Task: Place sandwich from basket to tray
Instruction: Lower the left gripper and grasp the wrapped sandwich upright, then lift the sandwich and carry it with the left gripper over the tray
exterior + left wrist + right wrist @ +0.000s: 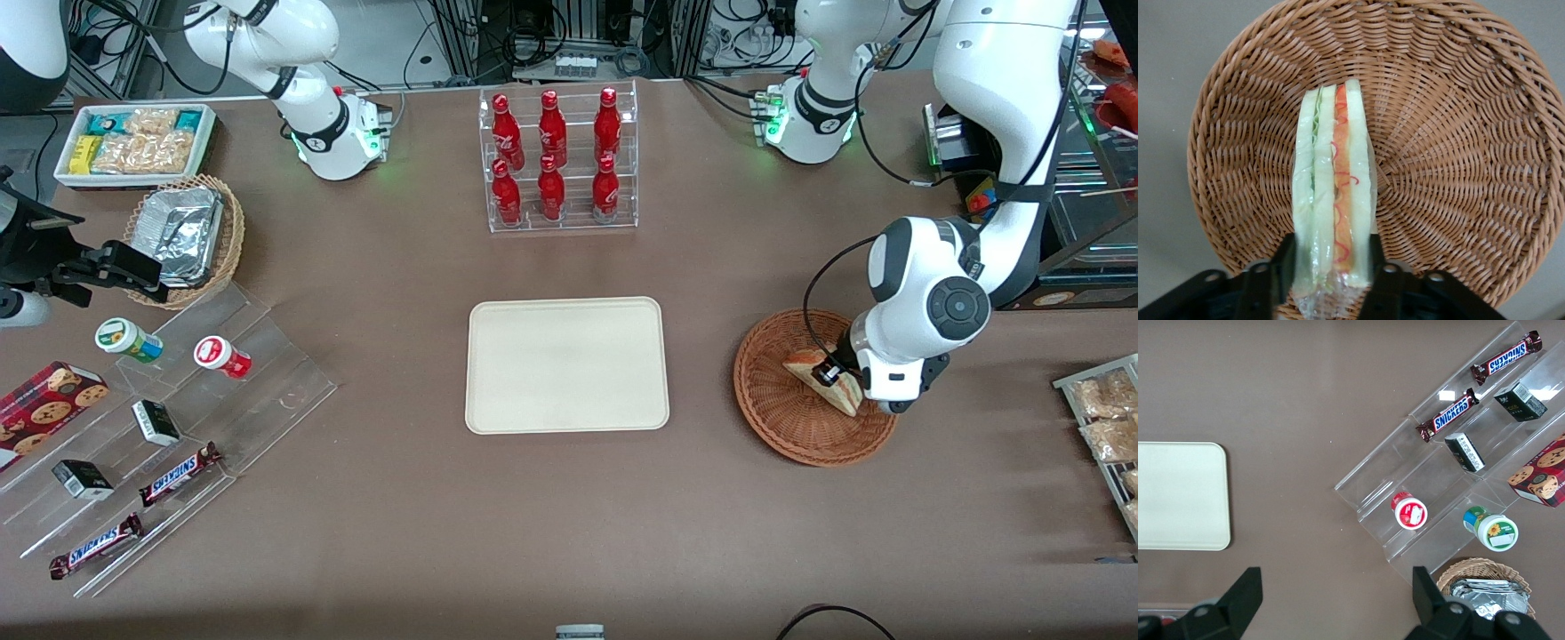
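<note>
Brown table: hand pinches sandwich in basket, fingertips partly cut off.

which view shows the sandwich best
The left wrist view: the sandwich stands edge-on with its filling layers plain, the gripper fingers on either side, above the basket. The front view shows only a small wedge partly hidden by the arm. The right wrist view shows none of it.

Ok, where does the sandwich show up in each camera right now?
Front view: sandwich in the basket, toward the working arm's end, at the gripper.
Left wrist view: sandwich on edge over the basket, one finger on each side.
Right wrist view: not in it.
Shared landmark: the basket.
</note>
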{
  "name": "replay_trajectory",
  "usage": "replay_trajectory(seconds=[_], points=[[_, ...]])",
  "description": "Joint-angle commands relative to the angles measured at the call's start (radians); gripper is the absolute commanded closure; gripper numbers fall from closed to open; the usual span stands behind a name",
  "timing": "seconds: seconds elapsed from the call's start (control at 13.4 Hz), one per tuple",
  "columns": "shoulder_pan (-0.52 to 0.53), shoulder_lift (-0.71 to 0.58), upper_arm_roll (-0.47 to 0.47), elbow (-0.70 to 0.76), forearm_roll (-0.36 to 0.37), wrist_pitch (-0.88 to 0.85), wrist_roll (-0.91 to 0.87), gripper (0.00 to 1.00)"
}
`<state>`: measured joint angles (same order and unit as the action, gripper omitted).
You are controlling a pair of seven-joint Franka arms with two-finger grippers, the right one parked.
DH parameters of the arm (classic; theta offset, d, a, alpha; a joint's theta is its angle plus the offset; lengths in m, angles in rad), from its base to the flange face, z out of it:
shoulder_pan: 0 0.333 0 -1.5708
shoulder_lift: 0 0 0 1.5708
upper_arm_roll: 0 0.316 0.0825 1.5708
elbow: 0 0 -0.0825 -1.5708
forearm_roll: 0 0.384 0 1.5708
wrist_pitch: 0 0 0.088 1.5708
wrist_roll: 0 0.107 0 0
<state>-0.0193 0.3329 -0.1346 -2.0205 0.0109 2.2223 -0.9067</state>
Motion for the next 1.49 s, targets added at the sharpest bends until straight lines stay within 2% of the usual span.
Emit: replay_trajectory(seconds=[0.0,0.07,0.3,0.52,0.89,1.34,1.41], points=[[-0.01,0.006,-0.005,0.006,0.014,0.007,-0.041,0.94],[-0.01,0.003,-0.005,0.006,0.014,0.005,-0.044,1.0],[-0.011,-0.014,-0.005,0.016,0.026,-0.027,-0.029,1.0],[-0.014,-0.017,-0.042,0.087,0.142,-0.172,-0.015,1.0],[-0.007,-0.052,-0.094,0.158,0.147,-0.308,0.103,1.0],[-0.033,-0.048,-0.144,0.232,0.133,-0.381,0.316,1.0],[-0.031,-0.048,-0.176,0.233,0.133,-0.38,0.322,1.0]])
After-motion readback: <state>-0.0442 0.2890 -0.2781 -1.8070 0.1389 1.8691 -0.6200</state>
